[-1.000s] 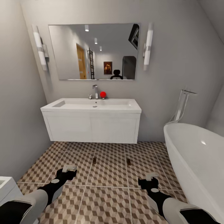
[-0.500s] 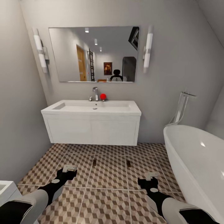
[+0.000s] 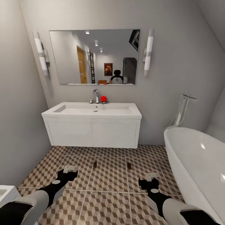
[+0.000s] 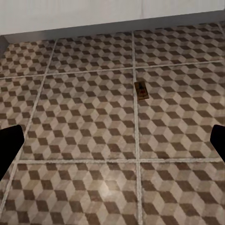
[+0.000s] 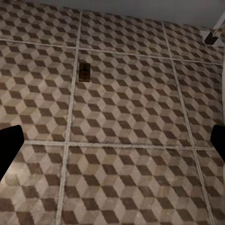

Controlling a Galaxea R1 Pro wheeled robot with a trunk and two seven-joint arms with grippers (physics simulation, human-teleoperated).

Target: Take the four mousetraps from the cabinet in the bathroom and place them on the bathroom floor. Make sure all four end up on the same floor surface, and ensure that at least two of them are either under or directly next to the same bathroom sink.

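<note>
The bathroom floor (image 3: 109, 178) was laid in large square tiles printed with a brown, beige and white cube pattern, matte and divided by pale grout lines. Two small, flat, dark-brown rectangular mousetraps lay on it in front of the vanity: one (image 3: 94, 163) on a grout line towards the left, the other (image 3: 129, 166) well apart from it to the right. In the left wrist view the first mousetrap (image 4: 141, 90) lay just beside a grout line; in the right wrist view the second (image 5: 85, 71) lay likewise beside a seam. Their thin metal parts were too small and blurred to make out.

The wide white rectangular bathroom sink (image 3: 93, 109) had a smooth glossy basin with a tall chrome tap (image 3: 96, 95) and a small red ball (image 3: 103, 99) beside it, set on a white two-door wall-hung vanity (image 3: 92, 132). A frameless rectangular mirror (image 3: 94, 57) hung above, flanked by two tubular wall lights. The white oval bathtub (image 3: 197, 165), glossy, was cut off by the picture's right edge.

The left gripper (image 3: 70, 170) and right gripper (image 3: 152, 177) hovered low over the tiles, each holding nothing; the black fingertips (image 4: 9, 145) (image 5: 8, 146) sat at opposite edges of their wrist views, spread wide.
</note>
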